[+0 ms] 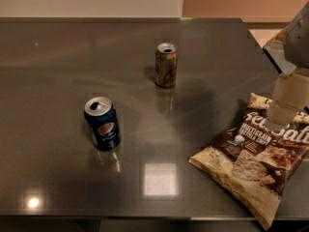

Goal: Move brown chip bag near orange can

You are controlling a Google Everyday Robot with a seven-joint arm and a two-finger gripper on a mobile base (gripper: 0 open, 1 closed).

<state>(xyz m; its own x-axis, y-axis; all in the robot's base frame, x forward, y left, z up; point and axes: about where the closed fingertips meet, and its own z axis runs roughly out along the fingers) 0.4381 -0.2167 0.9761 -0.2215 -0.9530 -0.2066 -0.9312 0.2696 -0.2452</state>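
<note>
The brown chip bag [253, 161] lies flat on the dark table at the front right, cream and dark brown with white lettering and pictured chips. The orange can [166, 65] stands upright near the table's middle back, well to the left of and behind the bag. My gripper [281, 117] comes in from the upper right edge and hangs right over the bag's upper part, well above its surface. It hides part of the bag's top edge.
A blue Pepsi can [102, 123] stands upright at the left centre, in front of and left of the orange can. The glossy grey table [58, 71] shows light reflections near its front edge [96, 216]. A wall runs behind the table.
</note>
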